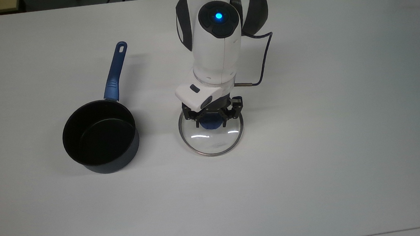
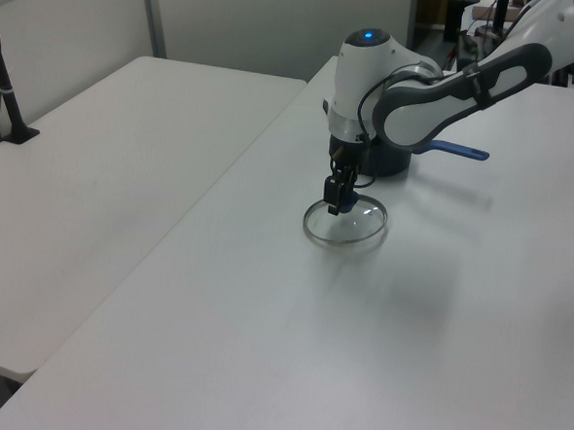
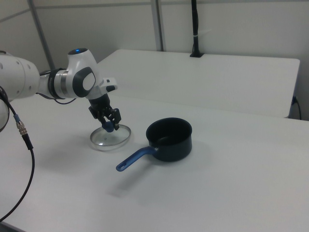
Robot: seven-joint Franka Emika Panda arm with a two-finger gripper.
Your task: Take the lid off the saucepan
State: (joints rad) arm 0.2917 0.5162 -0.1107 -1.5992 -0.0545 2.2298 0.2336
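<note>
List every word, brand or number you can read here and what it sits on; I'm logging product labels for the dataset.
No text reads clearly.
Round clear glass lid with a metal rim and blue knob: a faint mark on the glass near its front edge in the top view, too blurred to read.
Small dark saucepan with a long blue handle: no lettering visible.
White robot arm: no lettering visible.

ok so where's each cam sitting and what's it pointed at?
Top view: overhead, looking down on the table; arm enters from the top edge, end effector at the lid.
Left view: low, at the lid's side; saucepan behind the arm.
Right view: opposite side; saucepan nearer, arm at the right view's left.
All three share lid, saucepan and end effector.
</note>
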